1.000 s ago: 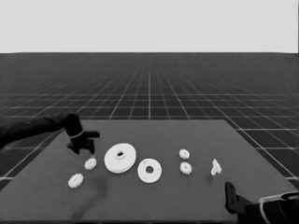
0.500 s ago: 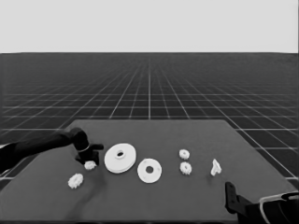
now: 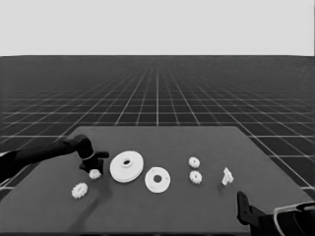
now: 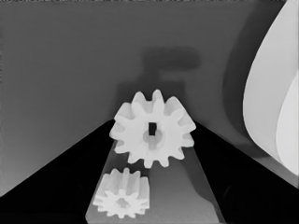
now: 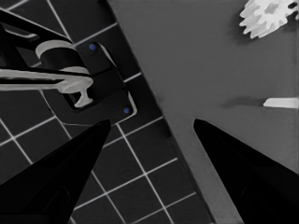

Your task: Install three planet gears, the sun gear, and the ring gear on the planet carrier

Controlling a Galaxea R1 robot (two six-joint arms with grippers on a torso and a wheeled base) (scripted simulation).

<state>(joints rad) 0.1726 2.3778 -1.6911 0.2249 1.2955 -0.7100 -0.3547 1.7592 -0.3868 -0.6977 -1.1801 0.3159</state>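
Dark matte rectangular table (image 3: 162, 206) fills the lower half of the head view, flat and featureless

Larger round part (image 3: 127, 166), white, thick, domed with a small dark centre hole, sits left of centre in the frame; its curved pale rim shows at the right edge of the left wrist view. Smaller round part (image 3: 157, 179), white, flat, wide dark hole, lies just lower right of it, close; cannot tell if they touch

Left arm comes in from the left edge, black. Left gripper (image 3: 93, 169) is down at the table just left of the larger round part, fingers spread wide to either side of a small white toothed gear (image 4: 153, 129) with a squarish centre hole, no gaps visible on either side

Second small white gear (image 3: 79, 190) lies lower left, apart. Two more gears (image 3: 194, 162) (image 3: 196, 177) sit right of centre, one above the other

Thin white piece (image 3: 227, 176), irregular, upright, stands further right

Right gripper (image 5: 152, 133) parked at lower right corner, fingers wide apart, empty
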